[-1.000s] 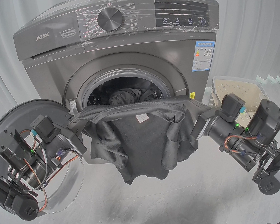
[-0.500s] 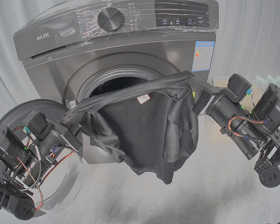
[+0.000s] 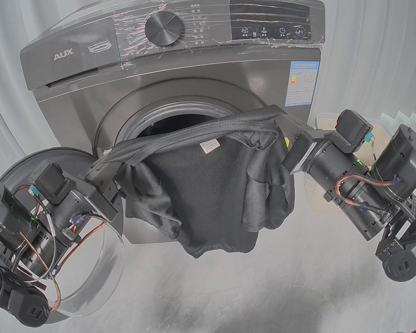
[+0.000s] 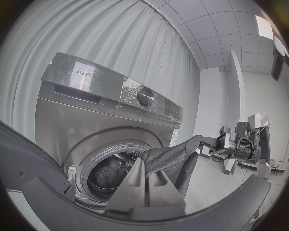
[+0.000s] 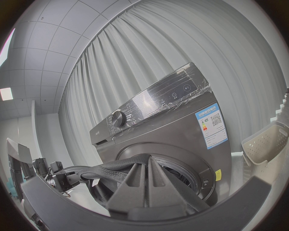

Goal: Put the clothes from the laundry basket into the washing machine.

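A black garment (image 3: 205,189) hangs stretched between my two grippers in front of the washing machine (image 3: 175,80). My left gripper (image 3: 102,166) is shut on the garment's left end (image 4: 162,158), beside the open door (image 3: 33,167). My right gripper (image 3: 289,125) is shut on the garment's right end (image 5: 120,167), a little higher. The drum opening (image 3: 174,124) shows above the stretched collar, and dark clothes (image 4: 105,176) lie inside the drum. The garment's lower part dangles below the drum opening, above the floor.
The round glass door (image 3: 81,264) stands open at the machine's left, under my left arm. A beige perforated laundry basket (image 3: 327,121) stands to the machine's right, behind my right arm (image 5: 265,147). Grey floor (image 3: 230,298) lies in front; curtains hang behind.
Both grippers lifted the garment from across the lower part of the drum opening to higher across it; the right end rose more. In the last half second the hem swung and the left arm shifted slightly left.
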Motion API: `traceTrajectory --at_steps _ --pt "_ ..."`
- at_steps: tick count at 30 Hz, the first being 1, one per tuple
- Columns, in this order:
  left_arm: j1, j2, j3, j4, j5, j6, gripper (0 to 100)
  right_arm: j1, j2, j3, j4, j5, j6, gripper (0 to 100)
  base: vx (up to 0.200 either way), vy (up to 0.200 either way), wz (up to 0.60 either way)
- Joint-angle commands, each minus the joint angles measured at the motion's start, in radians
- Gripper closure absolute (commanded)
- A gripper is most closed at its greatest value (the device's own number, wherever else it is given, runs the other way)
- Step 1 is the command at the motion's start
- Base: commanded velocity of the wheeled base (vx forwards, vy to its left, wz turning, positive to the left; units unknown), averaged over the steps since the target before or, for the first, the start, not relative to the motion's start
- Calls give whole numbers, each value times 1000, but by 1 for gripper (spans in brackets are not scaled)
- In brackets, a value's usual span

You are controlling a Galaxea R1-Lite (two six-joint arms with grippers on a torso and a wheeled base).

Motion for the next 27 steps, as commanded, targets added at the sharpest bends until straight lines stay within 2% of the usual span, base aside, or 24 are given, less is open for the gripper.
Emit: traceTrajectory --at_steps 1,7,12,14,15,20,27 --pt "0 0 2 -1 1 0 100 1 4 2 0 1 0 100 0 0 0" --pt "-2 1 4 -1 1 3 100 1 6 10 0 1 4 100 0 0 0" --pt "-34 12 4 -1 19 7 100 2 58 20 -10 -10 16 100 0 0 0" --pt "-58 35 -3 -1 53 7 100 2 89 26 -25 -21 15 100 0 0 0" --pt "-60 41 -4 -1 65 10 100 4 90 28 -23 -21 15 0 0 0 0" --pt "-78 64 -27 1 79 20 100 45 129 68 -23 -21 26 0 0 0 0" --pt "-109 92 -104 2 122 26 100 165 204 224 -25 -16 29 0 0 0 0"
